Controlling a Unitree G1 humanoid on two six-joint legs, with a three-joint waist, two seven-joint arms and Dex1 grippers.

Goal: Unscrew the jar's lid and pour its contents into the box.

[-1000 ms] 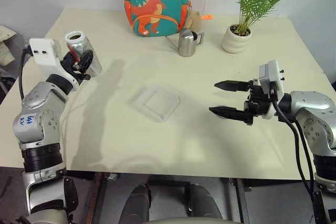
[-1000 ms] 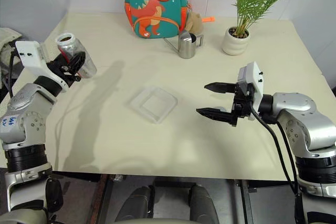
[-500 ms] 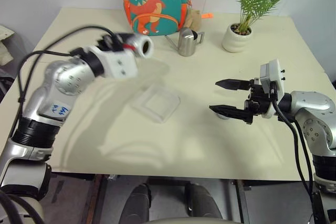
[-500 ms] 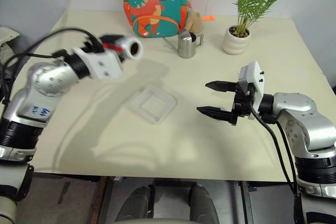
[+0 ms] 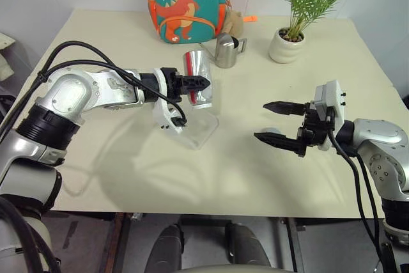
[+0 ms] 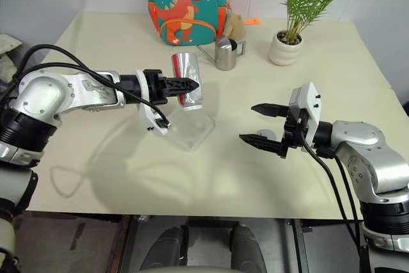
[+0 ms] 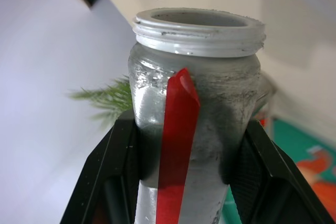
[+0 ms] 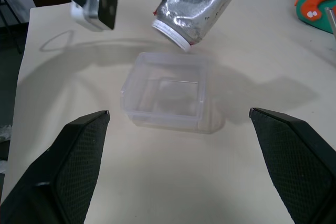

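My left gripper (image 5: 202, 84) is shut on the jar (image 5: 197, 76), a silvery jar with a red label. It holds the jar tipped over, lidless white threaded mouth (image 8: 172, 33) slanting down just above the box (image 5: 193, 130). The box is a clear shallow tray in the middle of the table. In the left wrist view the black fingers (image 7: 116, 171) clamp the jar (image 7: 220, 93) from both sides. My right gripper (image 5: 261, 120) hangs open to the right of the box, holding nothing. A small grey round thing, perhaps the lid (image 6: 268, 134), lies half hidden behind its lower finger. The contents are out of view.
At the back of the cream table (image 5: 96, 36) stand a teal dinosaur backpack (image 5: 187, 1), a steel watering can (image 5: 225, 51) and a potted plant (image 5: 285, 46). The table's front edge runs close below both arms.
My left arm has swung right from the table's left side to above the box, rolling the jar from mouth-up to mouth-down. The right gripper has stayed put.
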